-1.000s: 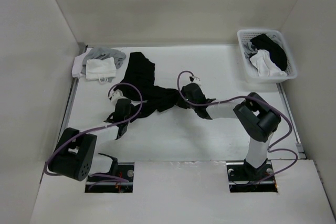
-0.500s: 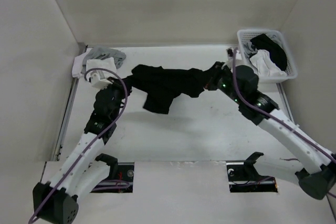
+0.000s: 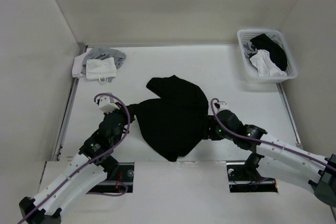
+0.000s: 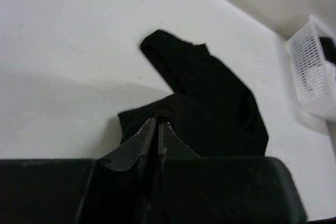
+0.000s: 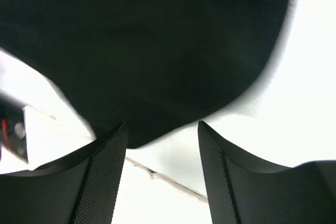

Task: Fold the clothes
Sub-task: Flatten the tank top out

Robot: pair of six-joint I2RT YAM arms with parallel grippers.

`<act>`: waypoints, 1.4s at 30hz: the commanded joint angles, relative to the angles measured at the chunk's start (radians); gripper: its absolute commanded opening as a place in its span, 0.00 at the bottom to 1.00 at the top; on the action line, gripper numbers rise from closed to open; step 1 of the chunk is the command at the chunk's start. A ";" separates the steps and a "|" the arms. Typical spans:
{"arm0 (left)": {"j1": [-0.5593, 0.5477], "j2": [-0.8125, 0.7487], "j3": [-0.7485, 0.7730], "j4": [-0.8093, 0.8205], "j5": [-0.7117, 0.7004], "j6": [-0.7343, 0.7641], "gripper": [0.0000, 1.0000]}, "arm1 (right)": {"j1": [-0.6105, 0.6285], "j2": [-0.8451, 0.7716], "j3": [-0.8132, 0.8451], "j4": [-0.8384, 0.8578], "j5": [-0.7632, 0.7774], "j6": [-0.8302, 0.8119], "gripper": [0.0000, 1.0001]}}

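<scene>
The shirt (image 3: 173,114) lies in a loose, rumpled heap in the middle of the desk (image 3: 220,77). One lobe is bunched toward the far side, and its lowest corner reaches the near edge between the two arm bases. It is not spread flat, and no sleeve or hem can be made out clearly.

The left hand (image 3: 130,113) is closed tight on the shirt's left edge, with a pinch of black fabric at its tips in the wrist view. The right hand (image 3: 206,130) sits at the shirt's right edge, spread wide and holding nothing; its wrist view shows only cloth and bare desk past the fingers.

With one side free, a pull from the left hand would likely drag the whole heap instead of stretching it out. The near corner could slip off the near edge. The fabric is thin and dark, so the right hand could easily catch two layers and lock in a crease.

A white cloth (image 3: 100,69) and a grey garment (image 3: 107,54) lie in the far left corner, and a basket (image 3: 244,64) stands in the far right corner. All are well apart from the shirt.
</scene>
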 commanded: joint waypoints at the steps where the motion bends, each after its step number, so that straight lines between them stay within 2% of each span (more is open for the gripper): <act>1: -0.029 -0.023 -0.011 -0.077 -0.090 -0.043 0.03 | 0.018 -0.049 -0.018 0.053 0.072 0.127 0.58; 5: -0.040 0.003 -0.007 -0.065 -0.107 -0.049 0.03 | 0.107 -0.026 -0.061 0.067 0.072 0.219 0.55; 7: -0.035 0.025 -0.010 -0.043 -0.113 -0.049 0.03 | 0.177 0.026 -0.074 0.103 0.086 0.263 0.56; 9: -0.029 0.042 -0.016 -0.011 -0.102 -0.054 0.03 | 0.187 0.093 -0.072 0.152 0.104 0.274 0.60; 12: -0.031 0.066 -0.024 0.037 -0.096 -0.051 0.03 | 0.109 0.187 -0.040 0.228 0.106 0.234 0.58; 15: -0.028 0.079 -0.022 0.066 -0.087 -0.043 0.03 | -0.017 0.284 0.007 0.277 0.097 0.175 0.47; 19: -0.022 0.088 -0.034 0.113 -0.067 -0.032 0.04 | -0.163 0.419 0.076 0.315 0.069 0.084 0.38; 22: -0.020 0.102 -0.059 0.150 -0.043 -0.031 0.04 | -0.270 0.554 0.153 0.366 0.014 0.030 0.16; 24: -0.018 0.102 -0.077 0.161 -0.027 -0.031 0.04 | -0.340 0.662 0.220 0.418 -0.031 0.018 0.06; 28: -0.015 0.059 -0.113 0.140 -0.012 -0.011 0.07 | -0.440 0.843 0.403 0.478 -0.074 0.012 0.00; 34: -0.031 -0.023 -0.130 0.026 -0.006 0.003 0.19 | -0.556 1.071 0.815 0.469 -0.092 -0.003 0.00; 35: -0.032 -0.033 -0.129 0.020 -0.001 -0.002 0.23 | -0.560 1.085 0.861 0.466 -0.085 -0.013 0.06; 38: -0.051 -0.043 -0.134 0.029 0.000 -0.009 0.35 | -0.565 1.063 0.887 0.472 -0.062 -0.031 0.39; 39: -0.058 -0.037 -0.139 0.040 0.002 -0.009 0.37 | -0.562 1.033 0.861 0.467 -0.055 -0.042 0.46; 40: -0.067 -0.027 -0.145 0.049 0.002 -0.011 0.39 | -0.560 0.987 0.807 0.469 -0.052 -0.056 0.49; 42: -0.081 0.014 -0.149 0.057 -0.009 -0.025 0.40 | -0.536 0.881 0.665 0.479 -0.039 -0.074 0.49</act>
